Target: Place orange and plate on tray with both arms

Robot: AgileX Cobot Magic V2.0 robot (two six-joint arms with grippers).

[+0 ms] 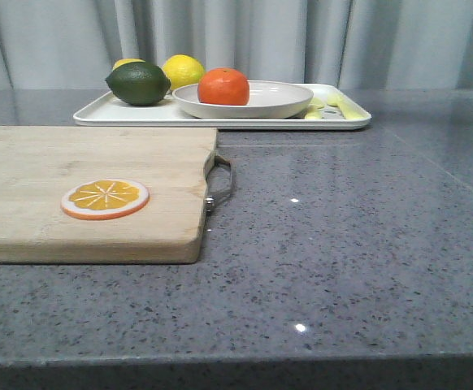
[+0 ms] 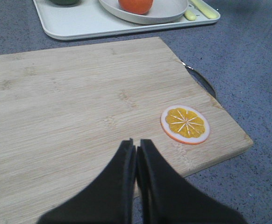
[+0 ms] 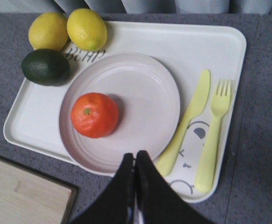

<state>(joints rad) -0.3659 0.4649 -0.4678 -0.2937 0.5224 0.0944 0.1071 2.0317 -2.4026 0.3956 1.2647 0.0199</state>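
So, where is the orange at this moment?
In the front view, the orange sits on the plate, left of its centre, on the tray at the table's far side, right of the lemons.

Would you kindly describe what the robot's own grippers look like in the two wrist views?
Only the fingers show. The left gripper has two matte black fingers, broad at the base and tapering to narrow tips. The right gripper looks the same: plain black, tapered, smooth. No cables, markings or labels are visible on either, and neither arm appears in the front view.
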